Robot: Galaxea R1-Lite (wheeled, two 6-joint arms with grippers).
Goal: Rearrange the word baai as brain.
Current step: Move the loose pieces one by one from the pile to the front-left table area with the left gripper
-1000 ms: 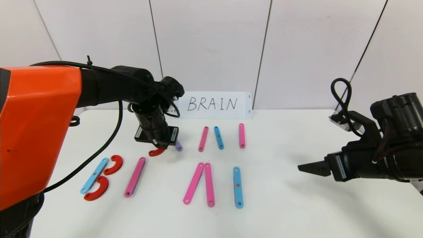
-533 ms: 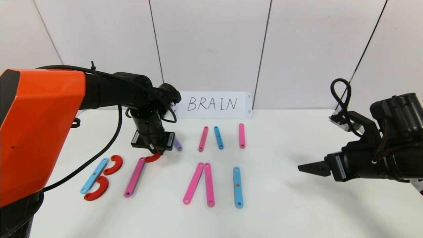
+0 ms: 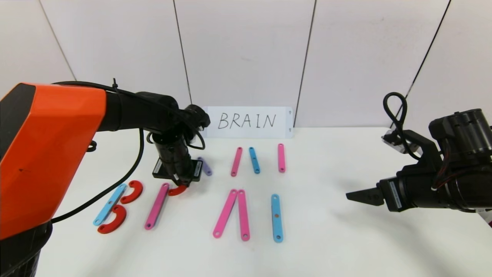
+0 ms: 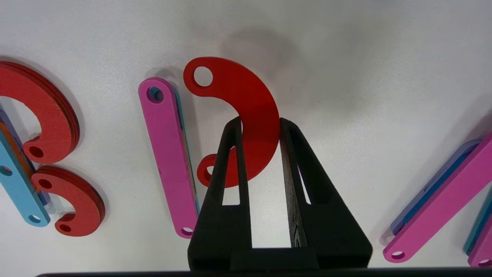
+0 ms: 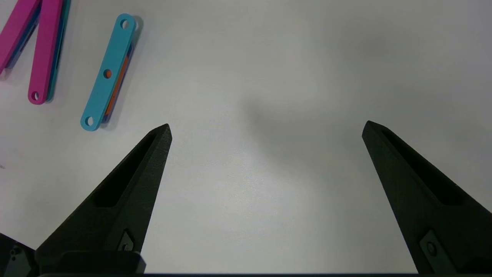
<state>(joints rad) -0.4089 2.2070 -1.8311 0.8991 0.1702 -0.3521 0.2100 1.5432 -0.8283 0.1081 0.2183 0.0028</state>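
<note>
**Baai letters: left pincer clamps a red curve**

Baai pieces lie across the white table point(image 3: 330, 246), in the lower centre and left of the head view. The left gripper point(image 3: 179, 184) is closed tight on a red curve point(image 4: 246, 115), just beside the top of a pink strip point(image 3: 157, 206). The right gripper point(image 3: 355, 196), at the right of the frame, stands wide and holds nothing. Counted: three red curves, five pink strips, three blue strips, one purple strip point(image 3: 205, 166). A white card point(image 3: 250, 122) reading BRAIN stands at upper centre.

Left pincer point(image 4: 260, 123) clamped, right pincer point(image 5: 265, 129) agape
</note>
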